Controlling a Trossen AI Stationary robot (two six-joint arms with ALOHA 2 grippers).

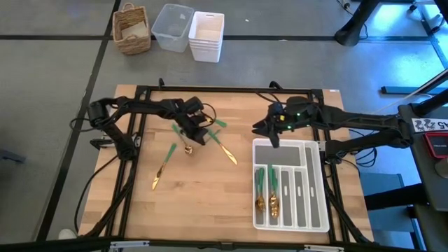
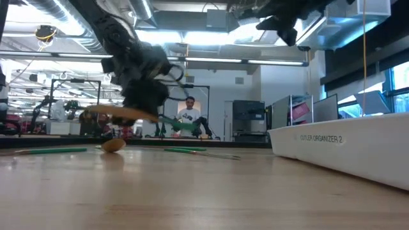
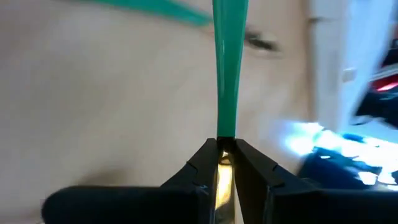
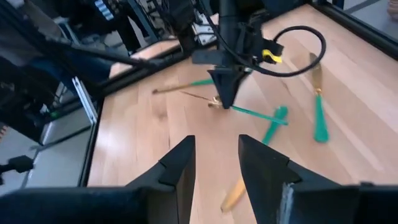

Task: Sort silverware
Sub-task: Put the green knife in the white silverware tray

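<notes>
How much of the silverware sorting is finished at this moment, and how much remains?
Done: at least three gold, green-handled pieces lie in the white compartmented cutlery tray. In hand: the left hand is shut on another green-handled gold piece. Left: at least two pieces, one and another, lie loose on the wooden table. The right hand waits open by the tray.

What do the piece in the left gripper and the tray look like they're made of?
Piece in the left gripper: its handle is a smooth, matte green, probably plastic or coated; the head between the fingers is shiny gold, likely polished metal. Tray: opaque white, thin moulded dividers, likely plastic.
</notes>
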